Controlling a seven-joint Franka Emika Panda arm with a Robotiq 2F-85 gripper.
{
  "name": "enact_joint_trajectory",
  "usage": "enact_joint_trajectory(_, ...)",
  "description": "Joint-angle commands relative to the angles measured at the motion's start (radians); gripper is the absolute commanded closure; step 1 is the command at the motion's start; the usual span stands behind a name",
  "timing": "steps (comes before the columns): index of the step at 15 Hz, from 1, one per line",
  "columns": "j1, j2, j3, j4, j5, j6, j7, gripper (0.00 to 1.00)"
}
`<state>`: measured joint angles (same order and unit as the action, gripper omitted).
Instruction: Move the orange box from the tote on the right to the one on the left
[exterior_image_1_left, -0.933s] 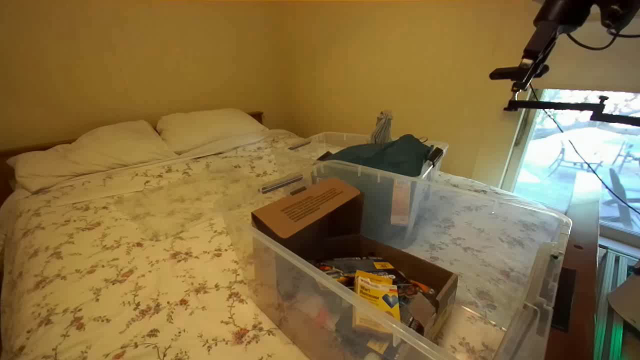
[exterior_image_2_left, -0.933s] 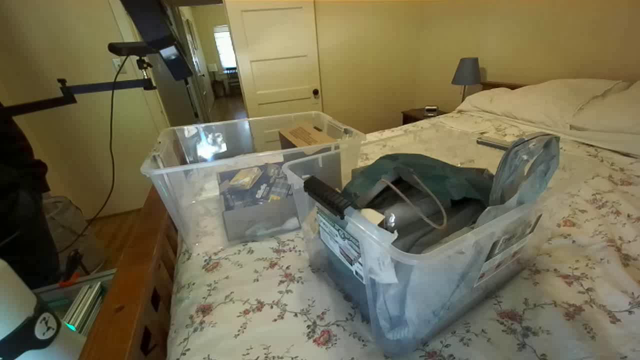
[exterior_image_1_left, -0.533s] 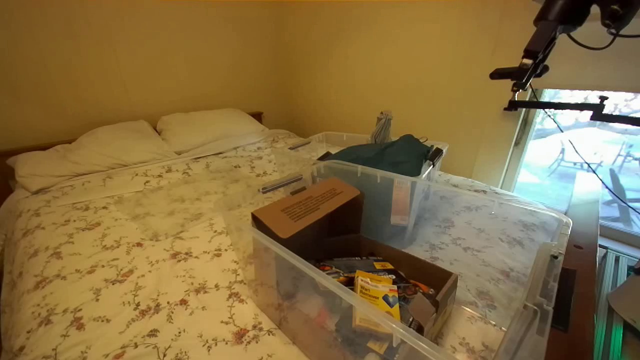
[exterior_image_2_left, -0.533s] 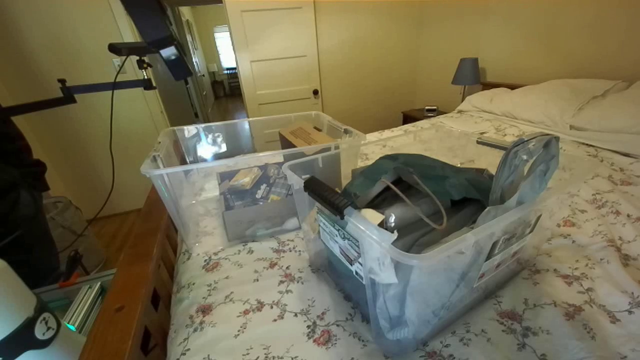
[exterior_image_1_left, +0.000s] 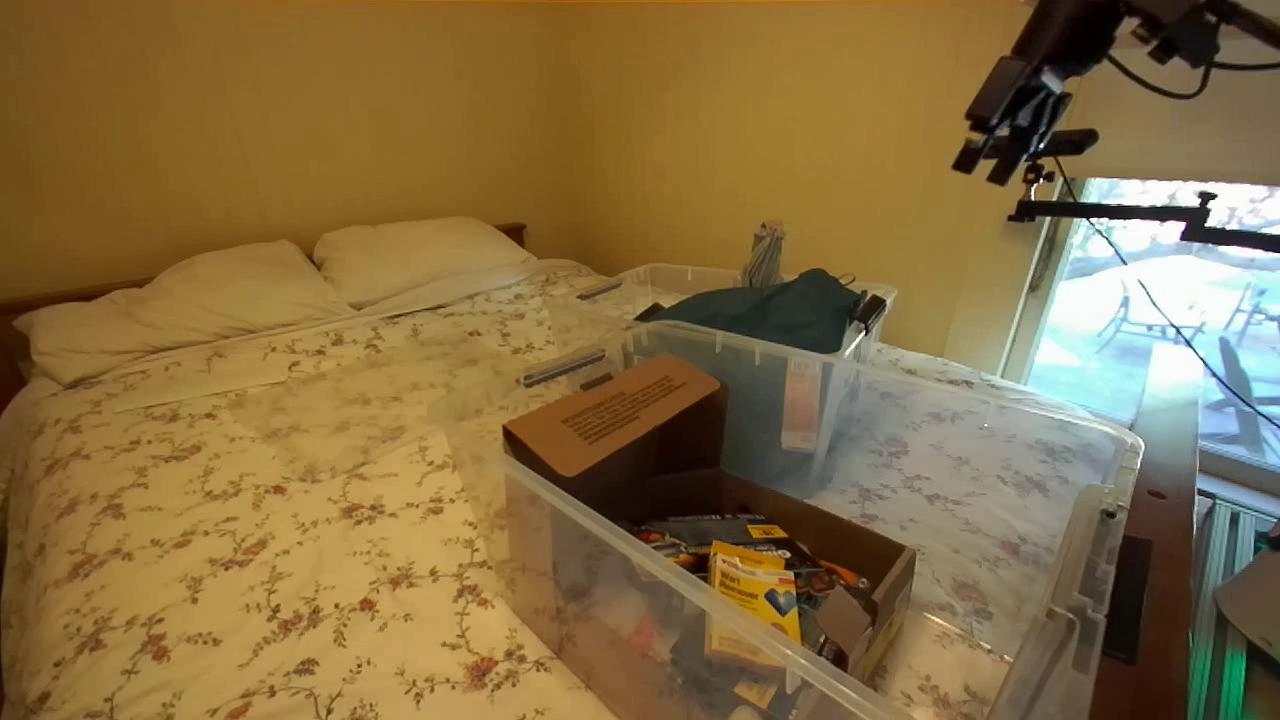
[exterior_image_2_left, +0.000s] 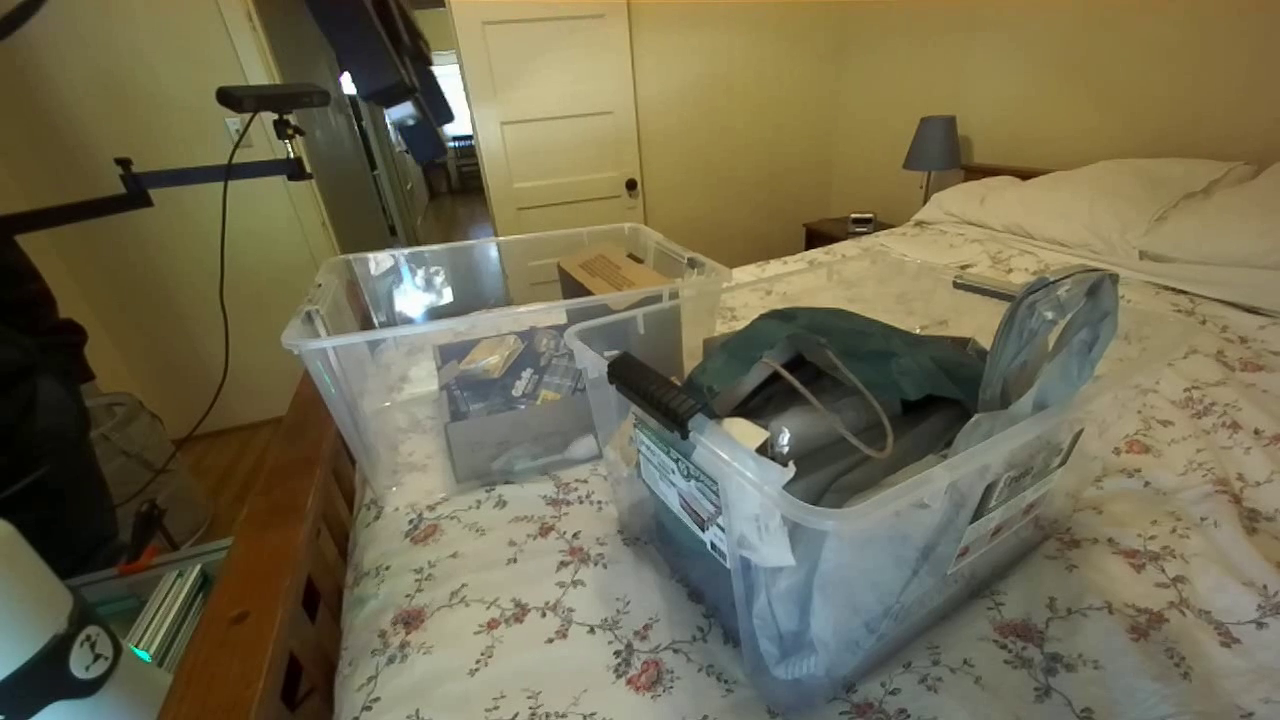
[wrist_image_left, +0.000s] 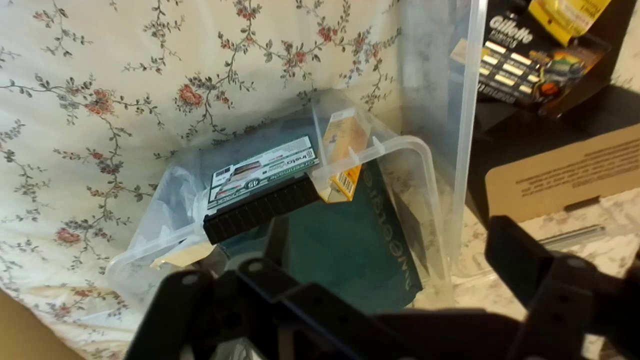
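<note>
The orange box (wrist_image_left: 345, 145) stands at a corner inside the right tote (wrist_image_left: 434, 195), beside the white label in the wrist view. Its orange and yellow top end shows at the rim. In an exterior view the orange box (exterior_image_1_left: 802, 405) shows through the tote wall; in an exterior view the right tote (exterior_image_2_left: 850, 515) stands nearer the camera and the box is not clearly visible. The left tote (exterior_image_2_left: 430, 333) also shows in the wrist view (wrist_image_left: 470, 100). My gripper (wrist_image_left: 390, 240) is open and empty, high above the totes; it hangs at the top of both exterior views (exterior_image_1_left: 985, 168) (exterior_image_2_left: 418, 125).
A dark green bag (wrist_image_left: 345, 250) fills the right tote, with a black latch (wrist_image_left: 260, 207) on its rim. The left tote holds an open carton (exterior_image_1_left: 840, 520) of small packages and a brown box (exterior_image_1_left: 615, 410). A camera arm (exterior_image_1_left: 1110, 210) stands near the gripper.
My gripper has shifted a little, left in one exterior picture and right in the other, and its fingers now show pointing downward. The totes and box have not moved.
</note>
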<state>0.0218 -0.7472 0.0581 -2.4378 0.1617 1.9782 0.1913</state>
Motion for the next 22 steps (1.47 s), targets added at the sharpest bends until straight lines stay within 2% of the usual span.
enact_joint_trajectory(1, -0.082, 0.228, 0.15, 0.138, -0.095, 0.094, 0.209, 0.0)
enact_joint_trajectory(3, -0.129, 0.323, 0.219, 0.206, -0.21, 0.136, 0.326, 0.0)
enact_joint_trajectory(4, -0.062, 0.211, 0.151, 0.106, -0.14, 0.123, 0.241, 0.0)
enact_joint_trajectory(6, -0.06, 0.26, 0.158, 0.126, -0.154, 0.131, 0.259, 0.0)
enact_joint_trajectory(8, -0.058, 0.25, 0.149, 0.124, -0.152, 0.13, 0.254, 0.0)
enact_joint_trajectory(9, -0.084, 0.269, 0.176, 0.142, -0.173, 0.103, 0.337, 0.0)
enact_joint_trajectory(10, -0.108, 0.318, 0.21, 0.168, -0.198, 0.083, 0.429, 0.0)
enact_joint_trajectory(13, -0.108, 0.481, 0.244, 0.25, -0.207, 0.052, 0.583, 0.0)
enact_joint_trajectory(14, -0.131, 0.541, 0.274, 0.287, -0.187, 0.034, 0.612, 0.0)
enact_joint_trajectory(16, -0.131, 0.652, 0.286, 0.374, -0.173, -0.025, 0.667, 0.0)
enact_joint_trajectory(17, -0.132, 0.716, 0.283, 0.439, -0.168, -0.059, 0.701, 0.0)
enact_joint_trajectory(18, -0.069, 0.765, 0.216, 0.487, -0.18, -0.079, 0.752, 0.0)
enact_joint_trajectory(20, -0.045, 0.823, 0.164, 0.578, -0.14, -0.111, 0.805, 0.0)
enact_joint_trajectory(21, -0.02, 0.738, 0.152, 0.447, -0.166, -0.04, 0.744, 0.0)
enact_joint_trajectory(22, -0.01, 0.766, 0.131, 0.478, -0.164, -0.045, 0.744, 0.0)
